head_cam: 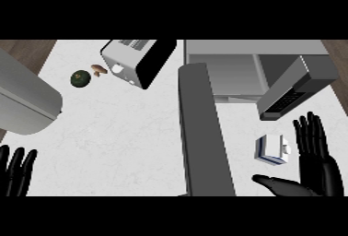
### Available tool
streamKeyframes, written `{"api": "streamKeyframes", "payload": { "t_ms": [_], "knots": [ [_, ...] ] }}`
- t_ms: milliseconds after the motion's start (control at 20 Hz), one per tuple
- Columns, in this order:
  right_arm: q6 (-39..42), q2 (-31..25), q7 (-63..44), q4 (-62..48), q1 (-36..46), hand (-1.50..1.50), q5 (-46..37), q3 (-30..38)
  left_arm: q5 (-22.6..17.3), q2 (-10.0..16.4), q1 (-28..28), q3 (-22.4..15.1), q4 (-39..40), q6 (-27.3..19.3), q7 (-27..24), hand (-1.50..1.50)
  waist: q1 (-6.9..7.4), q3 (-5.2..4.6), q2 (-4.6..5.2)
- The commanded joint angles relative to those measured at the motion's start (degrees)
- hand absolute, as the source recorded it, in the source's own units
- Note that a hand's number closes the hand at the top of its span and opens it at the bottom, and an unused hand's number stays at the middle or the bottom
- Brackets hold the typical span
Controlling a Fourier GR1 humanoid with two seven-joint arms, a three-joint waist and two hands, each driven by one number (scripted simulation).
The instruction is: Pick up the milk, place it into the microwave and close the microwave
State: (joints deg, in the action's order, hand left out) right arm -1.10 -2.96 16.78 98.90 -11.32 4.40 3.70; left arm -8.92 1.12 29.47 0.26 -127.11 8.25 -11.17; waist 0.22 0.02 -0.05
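- We see the milk [272, 148] standing on the table [115, 138], in front of the microwave [224, 69] and between its open door [202, 133] and our right robot hand [318, 163].
- The right robot hand is spread, fingers straight and thumb out below the carton, clamped on nothing. It is just beside the milk, and we cannot tell whether they touch.
- If the fingers close from one side only, we judge the carton may slide toward the door or tip over instead of being caught.
- The thumb sits low and in front, so a grip taken near the carton's bottom could let it swing when lifted.
- The dark slanted panel [299, 87] hangs over the way into the microwave. A carton carried high or wide could knock against it.
- The door juts far out across the table, so a forearm moving sideways could bump it and swing it part-way shut before the milk is inside.
- Our left robot hand [15, 173] rests open at the lower left edge, fingers up, well apart from the door. Closing with it would mean a long reach.
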Motion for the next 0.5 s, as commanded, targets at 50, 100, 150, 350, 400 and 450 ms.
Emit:
{"api": "streamKeyframes", "payload": {
  "t_ms": [50,100,150,350,400,450],
  "knots": [
    [1.85,-1.79,6.69,-12.58,3.64,-1.5,1.59,5.33,-0.74,-0.19,0.08,0.28,-1.94,0.26,2.01,-1.5,0.11,0.02,0.06],
    [1.97,-2.23,4.76,-9.36,2.93,-1.5,1.11,4.65,2.48,-1.07,1.75,-3.52,-0.47,-0.81,-1.06,-1.5,0.03,-0.01,0.01],
    [2.34,0.46,11.78,-11.07,-3.02,-1.5,-0.78,2.38,1.69,-0.95,1.07,-1.97,-2.05,0.2,0.42,-1.5,-0.11,0.01,0.0],
    [4.83,-2.22,13.11,-16.69,0.32,-1.5,0.43,5.22,0.7,-1.07,3.76,-1.79,-3.81,1.1,0.92,-1.5,0.04,0.0,0.0],
    [5.98,-2.99,13.89,-17.12,0.52,-1.5,1.47,6.2,-2.31,0.94,-0.1,1.8,-6.05,1.03,5.47,-1.5,-0.08,0.0,0.02],
    [5.71,-3.22,12.78,-15.89,0.78,-1.5,1.36,6.32,-0.36,-1.07,3.8,-0.21,-1.39,1.98,-2.41,-1.5,0.04,-0.02,-0.02]
  ]
}}
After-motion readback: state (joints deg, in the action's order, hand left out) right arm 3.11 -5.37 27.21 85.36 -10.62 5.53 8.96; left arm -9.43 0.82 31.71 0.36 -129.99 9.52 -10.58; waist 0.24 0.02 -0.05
